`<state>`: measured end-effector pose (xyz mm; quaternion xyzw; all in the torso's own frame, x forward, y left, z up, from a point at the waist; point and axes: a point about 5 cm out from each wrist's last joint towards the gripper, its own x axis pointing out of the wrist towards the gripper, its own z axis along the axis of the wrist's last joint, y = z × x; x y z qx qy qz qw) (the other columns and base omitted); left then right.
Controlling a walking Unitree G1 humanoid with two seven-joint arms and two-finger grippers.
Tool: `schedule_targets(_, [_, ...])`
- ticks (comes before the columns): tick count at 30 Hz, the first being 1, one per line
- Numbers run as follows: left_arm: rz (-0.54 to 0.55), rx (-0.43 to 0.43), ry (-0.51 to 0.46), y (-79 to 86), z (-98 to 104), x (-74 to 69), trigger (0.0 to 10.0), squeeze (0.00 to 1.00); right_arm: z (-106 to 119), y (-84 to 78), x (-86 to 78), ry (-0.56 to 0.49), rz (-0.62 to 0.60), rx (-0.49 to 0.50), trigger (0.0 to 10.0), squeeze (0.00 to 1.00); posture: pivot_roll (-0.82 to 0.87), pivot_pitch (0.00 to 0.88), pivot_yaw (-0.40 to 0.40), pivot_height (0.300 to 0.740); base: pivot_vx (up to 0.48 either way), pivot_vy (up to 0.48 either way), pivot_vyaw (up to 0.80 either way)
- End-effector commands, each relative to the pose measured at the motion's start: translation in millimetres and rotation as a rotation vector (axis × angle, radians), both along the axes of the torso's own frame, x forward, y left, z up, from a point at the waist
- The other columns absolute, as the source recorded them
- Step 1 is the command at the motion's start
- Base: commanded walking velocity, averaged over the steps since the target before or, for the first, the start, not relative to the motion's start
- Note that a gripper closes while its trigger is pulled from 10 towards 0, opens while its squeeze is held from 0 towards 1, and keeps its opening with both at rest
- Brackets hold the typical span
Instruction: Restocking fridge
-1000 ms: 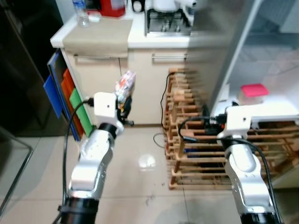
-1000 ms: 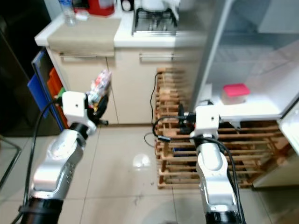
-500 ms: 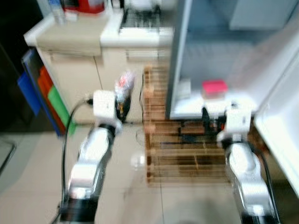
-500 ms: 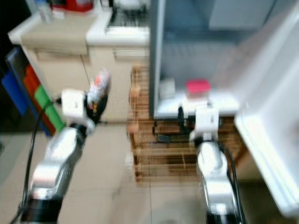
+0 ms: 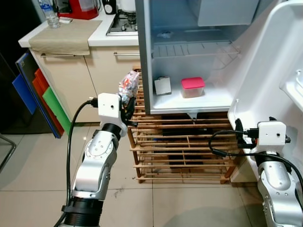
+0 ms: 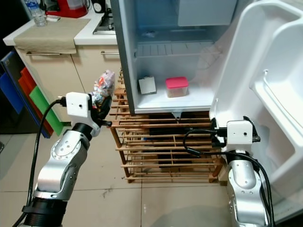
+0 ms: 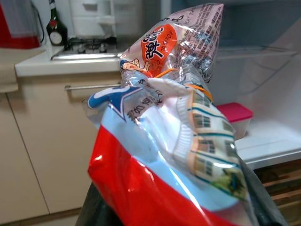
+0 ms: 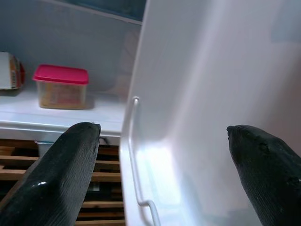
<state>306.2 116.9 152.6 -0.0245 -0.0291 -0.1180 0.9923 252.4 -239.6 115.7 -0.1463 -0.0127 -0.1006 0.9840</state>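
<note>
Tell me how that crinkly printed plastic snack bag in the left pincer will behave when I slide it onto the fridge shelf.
The crinkly printed plastic snack bag looks floppy: its film is creased and twisted above the left pincer, so it will probably slump rather than stand. The glossy wrap suggests it may slide on the smooth white fridge shelf. It seems light, likely nudged easily against the pink-lidded container.

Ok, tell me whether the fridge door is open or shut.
Open. The fridge door is swung wide to the robot's right, baring the bottom shelf with a red-lidded container and a small carton.
</note>
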Motion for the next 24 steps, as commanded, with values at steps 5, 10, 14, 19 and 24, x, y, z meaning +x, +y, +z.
schedule_targets(5, [-0.018, 0.015, -0.038, -2.7, 7.0, 4.5, 10.0, 0.00, 2.6, -29.2, 1.5, 0.019, -0.123, -0.068, 10.0, 0.00, -0.17, 0.000, 0.092, 0.740, 0.000, 0.000, 0.00])
schedule_targets(10, [-0.025, 0.017, -0.033, -4.5, 5.6, 5.3, 10.0, 0.00, 8.1, -56.7, 2.0, 0.023, -0.259, -0.138, 10.0, 0.00, -0.18, 0.000, 0.090, 0.740, 0.000, 0.000, 0.00])
schedule_targets(14, [-0.025, 0.016, -0.032, -4.7, 5.2, 5.7, 10.0, 0.00, 14.1, -54.0, 5.2, -0.006, -0.251, -0.141, 10.0, 0.00, -0.17, 0.000, 0.088, 0.740, 0.000, 0.000, 0.00])
schedule_targets(19, [-0.031, 0.027, -0.035, -5.9, 4.9, 6.0, 10.0, 0.00, 26.0, -19.9, 14.7, -0.094, -0.100, -0.096, 10.0, 0.00, -0.17, 0.000, 0.087, 0.740, 0.000, 0.000, 0.00])
schedule_targets(24, [-0.050, 0.018, -0.046, -6.7, 6.1, 4.5, 10.0, 0.00, 26.5, 8.0, 15.7, -0.118, 0.009, -0.040, 10.0, 0.00, -0.17, 0.000, 0.088, 0.740, 0.000, 0.000, 0.00])
